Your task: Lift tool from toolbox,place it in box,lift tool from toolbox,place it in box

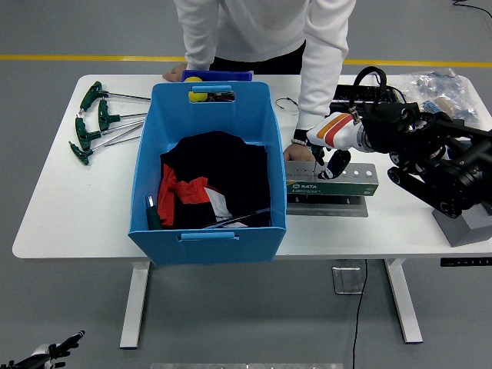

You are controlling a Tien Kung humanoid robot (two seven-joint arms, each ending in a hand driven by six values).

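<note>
The grey toolbox rack (338,181) lies on the table right of the blue box (207,223). My right hand (326,159), white with orange and red bands, hangs over the rack's left part. Its fingers are curled on a dark T-handle tool (316,151) standing in the rack. A person's hand (297,153) rests on the rack's left end, just beside my hand. The blue box holds black and red cloth (211,181) and a small tool (151,211) at its left wall. My left hand (54,352) hangs low at the picture's bottom left, below table level, fingers relaxed.
Several green T-handle keys (96,123) lie at the table's far left. A person in white leans over the far edge; the other hand (175,73) rests behind the box. A black unit with cables (361,91) and a plastic bag (442,88) sit at the far right.
</note>
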